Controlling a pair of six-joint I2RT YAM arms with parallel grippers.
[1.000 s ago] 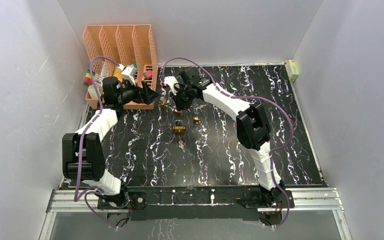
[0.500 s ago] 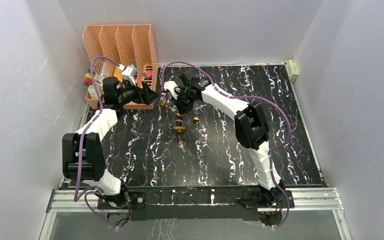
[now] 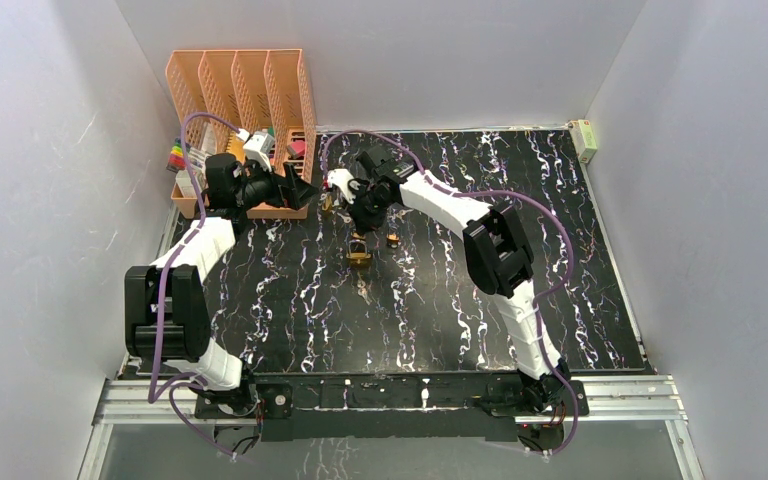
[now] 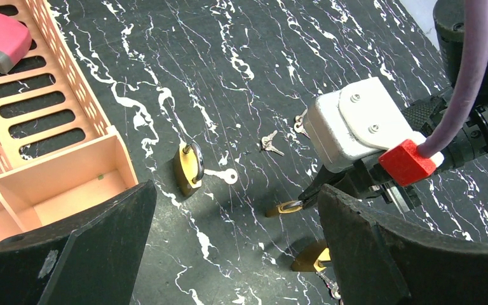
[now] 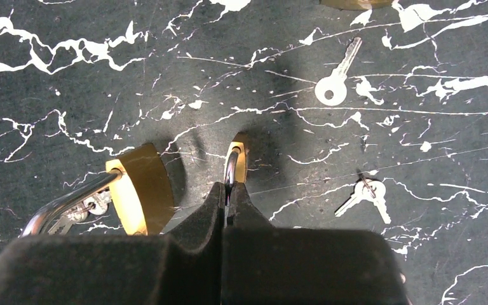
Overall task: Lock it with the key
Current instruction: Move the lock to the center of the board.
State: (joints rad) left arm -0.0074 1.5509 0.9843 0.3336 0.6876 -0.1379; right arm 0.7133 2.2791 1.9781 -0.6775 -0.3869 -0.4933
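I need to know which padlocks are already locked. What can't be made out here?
- Small brass padlock in the shut right gripper: right wrist view, seen edge-on, keyhole hidden.
- Larger brass padlock beside it: shackle end behind the gripper body.
- Third brass padlock: cut off by that view's top edge.
- Loose silver key: too small in the top view.

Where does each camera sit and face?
Top external: above, behind the bases, looking down on the black white-veined table; both arms show.
Left wrist: faces the right gripper across the table; own open fingers frame it.
Right wrist: looks down past shut fingers at the small brass padlock they pinch.
Shared: both wrist views hold the flat silver key.
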